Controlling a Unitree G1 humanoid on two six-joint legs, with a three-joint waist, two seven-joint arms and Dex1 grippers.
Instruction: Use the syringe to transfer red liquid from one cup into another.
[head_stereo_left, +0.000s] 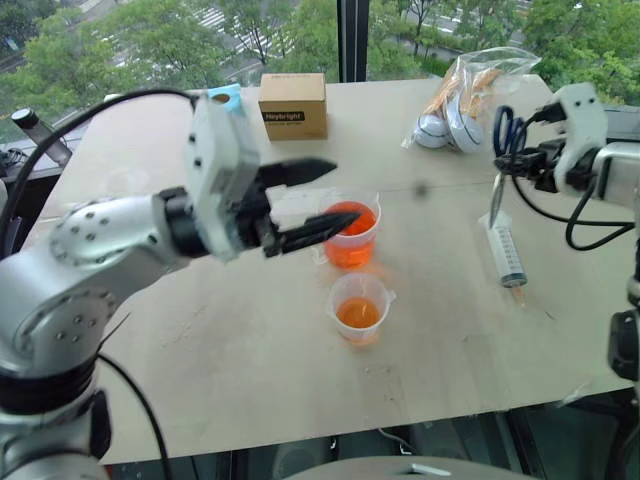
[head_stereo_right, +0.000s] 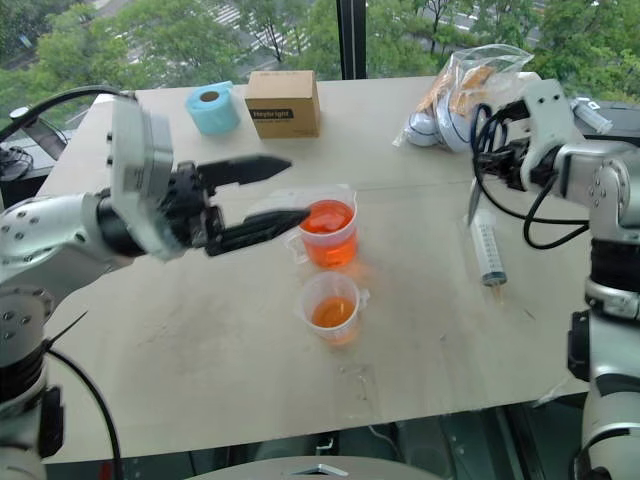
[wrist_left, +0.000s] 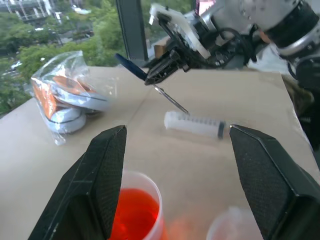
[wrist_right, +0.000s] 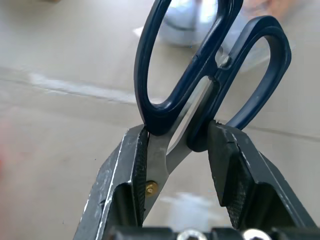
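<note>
The right gripper (wrist_right: 177, 145) is clamped on a pair of scissors (wrist_right: 200, 85) — its two black fingers (wrist_right: 127, 175) press on the metal just below the dark blue handle loops. Behind lies a pale tabletop (wrist_right: 60, 115), with a blurred whitish object beyond the handles.

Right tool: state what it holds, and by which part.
The right tool is shut on the scissors, clamped just below the blue handle loops at the pivot, blades hanging down above the syringe.
</note>
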